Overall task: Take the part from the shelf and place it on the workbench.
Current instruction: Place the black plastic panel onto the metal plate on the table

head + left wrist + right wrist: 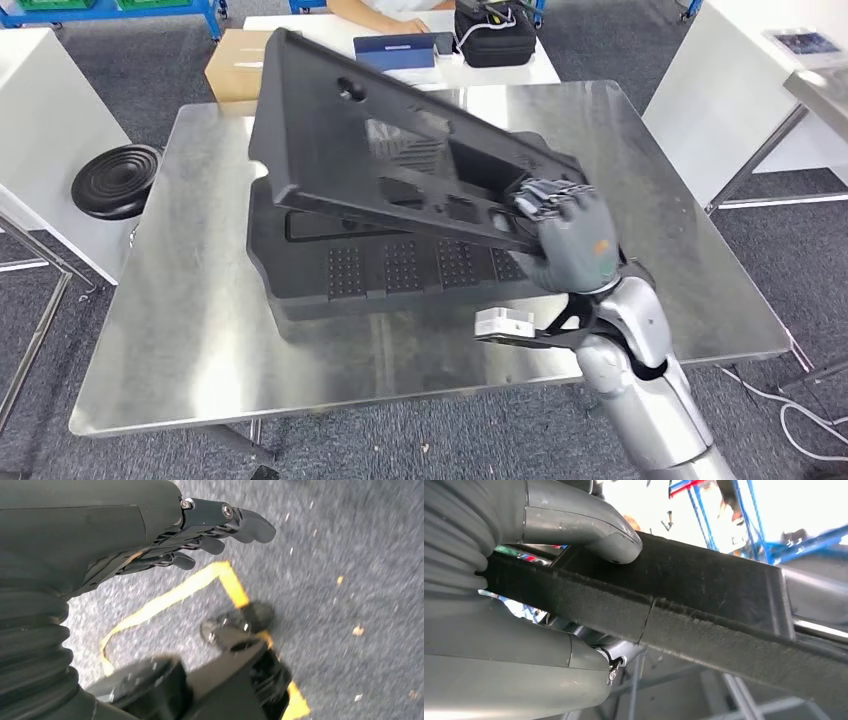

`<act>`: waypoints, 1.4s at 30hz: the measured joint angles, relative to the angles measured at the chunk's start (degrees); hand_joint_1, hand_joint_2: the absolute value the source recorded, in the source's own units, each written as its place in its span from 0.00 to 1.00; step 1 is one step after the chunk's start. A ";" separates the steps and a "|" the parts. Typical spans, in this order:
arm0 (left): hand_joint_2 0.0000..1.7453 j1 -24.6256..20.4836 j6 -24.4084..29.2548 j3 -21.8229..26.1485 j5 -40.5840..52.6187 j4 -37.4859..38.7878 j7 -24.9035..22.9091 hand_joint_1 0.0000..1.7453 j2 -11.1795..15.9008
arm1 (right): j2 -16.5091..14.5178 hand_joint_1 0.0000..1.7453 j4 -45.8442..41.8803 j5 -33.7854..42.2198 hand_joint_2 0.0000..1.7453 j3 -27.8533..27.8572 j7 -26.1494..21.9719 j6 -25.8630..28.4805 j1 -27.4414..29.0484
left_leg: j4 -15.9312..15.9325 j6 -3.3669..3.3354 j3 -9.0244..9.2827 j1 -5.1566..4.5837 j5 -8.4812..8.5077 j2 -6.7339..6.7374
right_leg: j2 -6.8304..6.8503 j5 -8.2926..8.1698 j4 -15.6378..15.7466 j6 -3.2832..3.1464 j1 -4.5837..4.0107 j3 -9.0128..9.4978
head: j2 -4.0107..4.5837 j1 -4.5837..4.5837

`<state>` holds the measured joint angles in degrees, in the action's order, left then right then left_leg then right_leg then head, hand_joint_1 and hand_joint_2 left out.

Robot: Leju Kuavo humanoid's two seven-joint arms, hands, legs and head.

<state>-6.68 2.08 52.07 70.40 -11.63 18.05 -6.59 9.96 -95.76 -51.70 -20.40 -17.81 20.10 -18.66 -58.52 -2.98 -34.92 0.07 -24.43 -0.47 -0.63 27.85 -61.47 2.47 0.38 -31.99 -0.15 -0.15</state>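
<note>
A large black moulded part (350, 130) with cut-outs tilts above the steel workbench (200, 330); its far end is raised and its near right edge is low. My right hand (570, 240) grips that near right edge, thumb on one face and fingers on the other. In the right wrist view the thumb (589, 530) presses on the part's black rim (704, 600). Under it on the bench lies a second black part (400, 270) with dotted grip patches. My left hand (200, 530) hangs over the grey floor, fingers loosely extended with nothing in them.
A black round stool (115, 180) stands left of the bench beside a white table (40, 130). Behind the bench are a cardboard box (235, 60), a white desk with a black bag (495, 35) and a seated person (385, 12). Yellow floor tape (165, 600) runs under the left hand.
</note>
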 joint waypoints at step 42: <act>1.00 -1.82 -0.55 -3.79 1.49 -0.04 -2.82 0.00 -0.49 | -0.24 1.00 53.03 -24.59 1.00 -12.51 2.35 18.03 -19.31 | -0.03 1.64 -2.69 -0.06 1.80 -0.23 | 0.69 -1.98 5.79 -0.89 0.04 0.69 | 0.00 0.28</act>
<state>-8.50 1.53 48.29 71.89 -11.67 15.23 -7.08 9.72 -42.73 -76.29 -32.91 -15.46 38.14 -37.97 -58.55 -1.33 -37.61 0.01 -22.63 -0.70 0.06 25.87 -55.67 1.58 0.42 -31.30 -0.15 0.13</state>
